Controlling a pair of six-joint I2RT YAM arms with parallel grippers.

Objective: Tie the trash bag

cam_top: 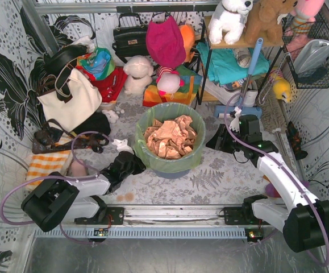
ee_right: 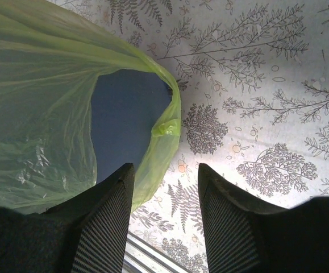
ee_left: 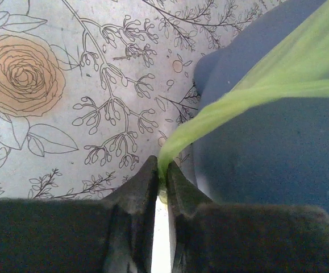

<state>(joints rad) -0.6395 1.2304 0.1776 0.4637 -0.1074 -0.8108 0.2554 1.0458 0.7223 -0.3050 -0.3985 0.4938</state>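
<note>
Bag (cam_top: 170, 154) lines bin (cam_top: 173, 170) on tabletop (cam_top: 221, 176), paper inside. Left pincer (ee_left: 161, 185) clamped on bag hem; right pincer (ee_right: 165, 193) apart beside the handle loop (ungripped). Advice: close right on loop, then lift both evenly.

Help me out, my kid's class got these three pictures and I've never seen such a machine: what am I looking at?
Two robot arms are bolted at a table's near edge. The overhead picture shows both beside a blue-grey bin lined with a green trash bag full of crumpled paper. The other two pictures come from cameras on the wrists. The left gripper is pinched shut on a strip of the bag. The right gripper is open, with a bag edge beside its fingers. Bags and soft toys lie behind.
</note>
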